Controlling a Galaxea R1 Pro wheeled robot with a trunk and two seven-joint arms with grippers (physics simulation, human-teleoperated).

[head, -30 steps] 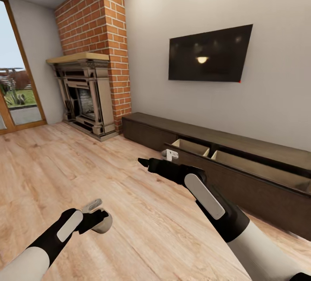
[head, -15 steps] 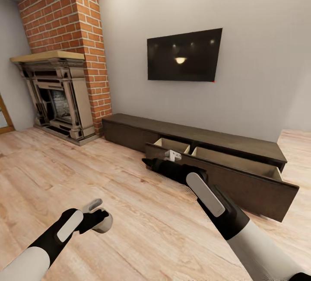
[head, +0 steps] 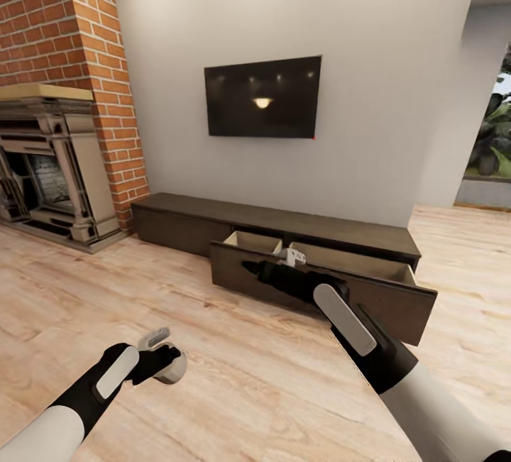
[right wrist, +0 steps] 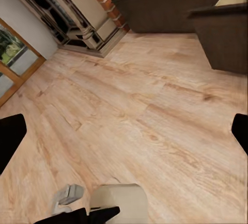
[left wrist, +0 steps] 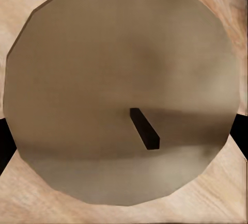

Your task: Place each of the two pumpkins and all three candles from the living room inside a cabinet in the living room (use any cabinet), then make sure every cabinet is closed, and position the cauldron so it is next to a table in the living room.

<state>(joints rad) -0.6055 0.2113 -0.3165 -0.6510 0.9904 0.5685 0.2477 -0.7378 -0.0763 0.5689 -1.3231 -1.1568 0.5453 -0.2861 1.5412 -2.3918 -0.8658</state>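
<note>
My left gripper [head: 160,358] is low at the left of the head view, shut on a stubby beige candle [head: 172,371]. The left wrist view looks straight down on this candle [left wrist: 103,79], showing its flat top and small dark wick. The right wrist view catches the same candle [right wrist: 120,202] above the floor. My right gripper [head: 248,267] reaches forward, open and holding nothing, just in front of the cabinet [head: 284,223]. This long dark brown cabinet has one wide drawer [head: 323,288] pulled out, with light wood compartments inside. Nothing shows in the drawer from here.
A brick chimney [head: 78,36] and stone fireplace [head: 50,164] stand at the left. A black TV [head: 262,96] hangs above the cabinet. Wooden floor [head: 248,377] spreads between me and the cabinet. An opening with plants [head: 493,143] lies at the far right.
The whole view has swung to the right, so the fireplace slid left and the cabinet with its pulled-out drawer came to the centre. Both arms keep their pose, candle still held.
</note>
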